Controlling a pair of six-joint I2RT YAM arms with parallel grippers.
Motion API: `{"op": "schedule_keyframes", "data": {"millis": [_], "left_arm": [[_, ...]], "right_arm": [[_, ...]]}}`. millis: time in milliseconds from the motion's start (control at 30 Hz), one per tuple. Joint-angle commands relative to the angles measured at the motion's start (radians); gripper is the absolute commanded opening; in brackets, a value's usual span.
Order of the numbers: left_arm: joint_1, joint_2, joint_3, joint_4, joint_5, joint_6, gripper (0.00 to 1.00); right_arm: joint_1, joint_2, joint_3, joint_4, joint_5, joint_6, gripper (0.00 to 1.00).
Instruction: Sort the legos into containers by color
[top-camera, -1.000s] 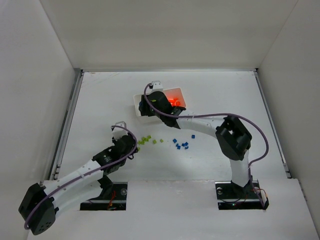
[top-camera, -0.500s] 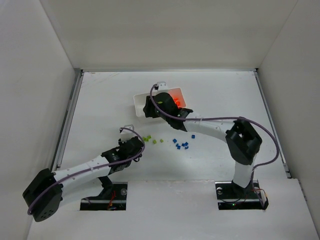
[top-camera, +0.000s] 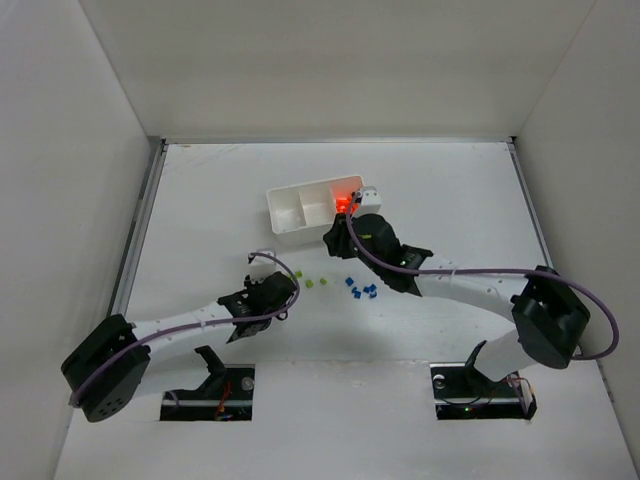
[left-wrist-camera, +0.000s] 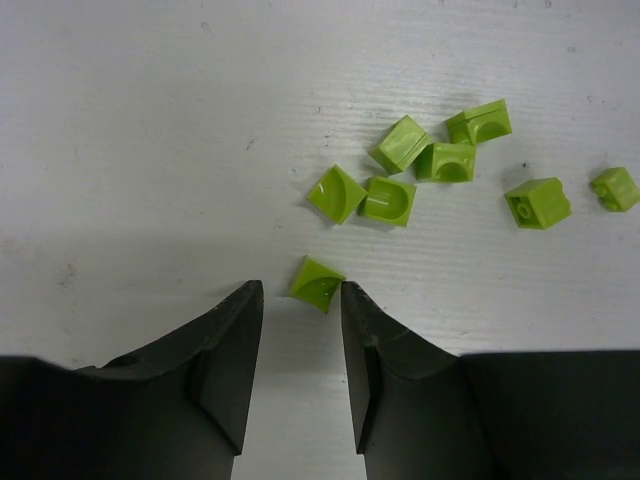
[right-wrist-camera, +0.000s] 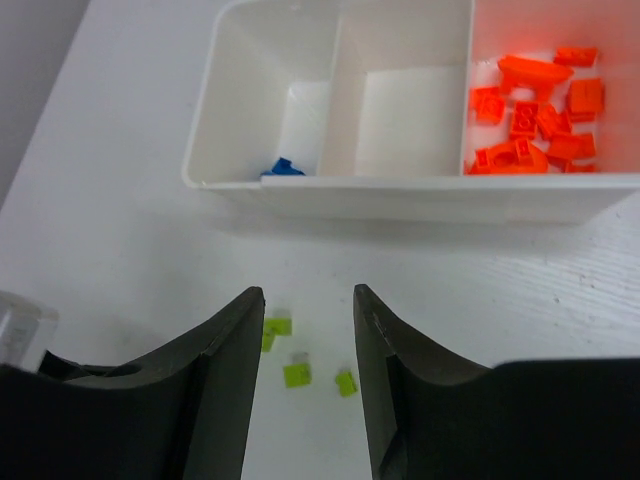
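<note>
The white three-compartment tray (top-camera: 272, 210) lies at the table's middle back. Its right compartment holds several orange legos (top-camera: 345, 202), which also show in the right wrist view (right-wrist-camera: 535, 110). One blue lego (right-wrist-camera: 283, 167) lies in the left compartment; the middle one looks bare. Yellow-green legos (top-camera: 310, 283) and blue legos (top-camera: 362, 290) lie loose on the table. My left gripper (left-wrist-camera: 300, 292) is open low over the table, with one green lego (left-wrist-camera: 318, 282) at its tips, touching the right fingertip; more green legos (left-wrist-camera: 400, 170) lie beyond. My right gripper (right-wrist-camera: 308, 295) is open and empty, above the table just in front of the tray (right-wrist-camera: 400, 197).
White walls enclose the table on three sides, with metal rails (top-camera: 140, 230) along the left and right edges. A few green legos (right-wrist-camera: 297, 374) lie below the right gripper. The left arm (top-camera: 180, 330) stretches low across the near left.
My right gripper has drawn back from over the tray to the table in front of it, uncovering the tray. My left gripper has moved down to the green legos.
</note>
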Motion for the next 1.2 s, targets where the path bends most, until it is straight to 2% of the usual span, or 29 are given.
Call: {"op": "schedule_keyframes", "data": {"millis": [0,200,433,500,600,700,833,1000,1167], "left_arm": [[0.003,0.036,0.033,0.033,-0.023,-0.007,0.32],[-0.003,0.062,0.062,0.036,-0.02,0.027,0.14],[-0.001,-0.062,0.18,0.016,-0.011,0.053,0.12],[0.014,-0.044,0.247,0.048,0.007,0.083,0.12],[0.052,0.067,0.35,0.177,0.061,0.146,0.12],[0.077,0.194,0.476,0.249,0.11,0.172,0.13],[0.124,0.389,0.632,0.313,0.121,0.227,0.13],[0.177,0.59,0.793,0.307,0.115,0.257,0.16],[0.187,0.691,0.878,0.281,0.106,0.267,0.22]], "right_arm": [[-0.001,-0.055,-0.055,0.077,0.028,0.023,0.47],[-0.021,-0.153,-0.171,0.074,0.042,0.039,0.49],[-0.046,-0.326,-0.381,0.03,0.092,0.08,0.51],[-0.052,-0.369,-0.437,0.003,0.114,0.109,0.42],[-0.069,-0.417,-0.506,-0.012,0.157,0.131,0.22],[-0.083,-0.454,-0.547,-0.032,0.189,0.158,0.19],[-0.084,-0.462,-0.567,-0.026,0.203,0.152,0.26],[-0.086,-0.466,-0.577,-0.007,0.195,0.142,0.49],[-0.098,-0.431,-0.564,-0.007,0.195,0.143,0.53]]}}
